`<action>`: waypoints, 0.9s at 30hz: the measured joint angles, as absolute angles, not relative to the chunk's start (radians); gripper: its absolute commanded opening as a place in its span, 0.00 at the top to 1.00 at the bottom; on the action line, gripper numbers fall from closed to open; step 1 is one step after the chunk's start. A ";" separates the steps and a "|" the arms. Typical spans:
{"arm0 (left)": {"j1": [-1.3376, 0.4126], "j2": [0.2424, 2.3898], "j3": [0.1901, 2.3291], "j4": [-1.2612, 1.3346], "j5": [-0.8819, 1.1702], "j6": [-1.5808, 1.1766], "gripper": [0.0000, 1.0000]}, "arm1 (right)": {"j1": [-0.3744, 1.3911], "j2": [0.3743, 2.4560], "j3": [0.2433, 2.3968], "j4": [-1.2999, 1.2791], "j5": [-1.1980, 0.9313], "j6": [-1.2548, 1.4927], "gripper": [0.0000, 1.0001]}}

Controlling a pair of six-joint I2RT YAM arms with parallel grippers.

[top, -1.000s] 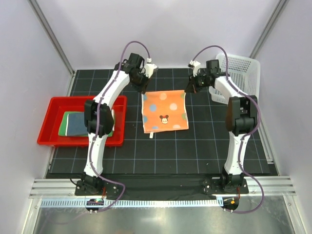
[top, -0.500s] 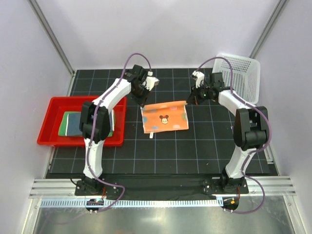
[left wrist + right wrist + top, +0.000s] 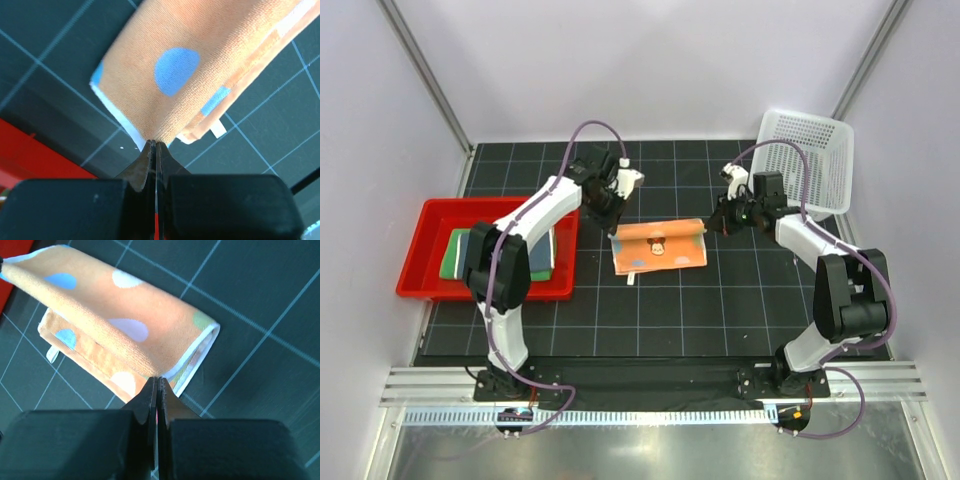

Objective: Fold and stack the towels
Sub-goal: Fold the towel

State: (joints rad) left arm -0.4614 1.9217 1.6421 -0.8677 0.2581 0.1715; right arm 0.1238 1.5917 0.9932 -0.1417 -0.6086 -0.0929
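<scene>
The orange towel with coloured dots and a cartoon mouse lies on the black mat, its far edge lifted and carried over toward the near edge. My left gripper is shut on its far left corner. My right gripper is shut on its far right corner. The lifted layer hangs over the lower layer. The green towel and the dark blue towel lie folded and stacked in the red tray at the left.
A white mesh basket stands at the back right. The tray's red rim shows just left of my left gripper. The mat's grid runs in front of the towel.
Both grippers have pulled the orange towel's far edge toward the near side, so the flat towel now doubles over itself. Both arms moved nearer.
</scene>
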 measured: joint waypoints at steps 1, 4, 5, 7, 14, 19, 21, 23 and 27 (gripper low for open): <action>-0.466 1.917 1.627 -0.865 0.259 0.165 1.00 | 0.127 1.589 0.979 -0.137 -0.601 -0.083 0.99; -0.480 1.914 1.586 -0.854 0.265 0.150 1.00 | 0.132 1.570 0.934 -0.130 -0.579 -0.061 0.99; -0.486 1.913 1.574 -0.853 0.266 0.144 1.00 | 0.134 1.562 0.919 -0.127 -0.572 -0.053 0.99; -0.496 1.907 1.550 -0.849 0.266 0.134 1.00 | 0.134 1.552 0.904 -0.128 -0.562 -0.042 0.99; -0.524 1.840 1.442 -0.817 0.263 0.107 1.00 | 0.136 1.542 0.875 -0.121 -0.543 0.008 0.99; -0.546 1.820 1.388 -0.796 0.246 0.090 1.00 | 0.146 1.513 0.838 -0.120 -0.534 0.039 0.99; -0.558 1.820 1.375 -0.789 0.239 0.084 1.00 | 0.147 1.511 0.836 -0.119 -0.525 0.055 0.99; -0.570 1.820 1.359 -0.776 0.235 0.077 1.00 | 0.148 1.511 0.836 -0.119 -0.512 0.065 0.99; -0.596 1.820 1.323 -0.759 0.227 0.058 1.00 | 0.148 1.514 0.836 -0.126 -0.495 0.082 0.99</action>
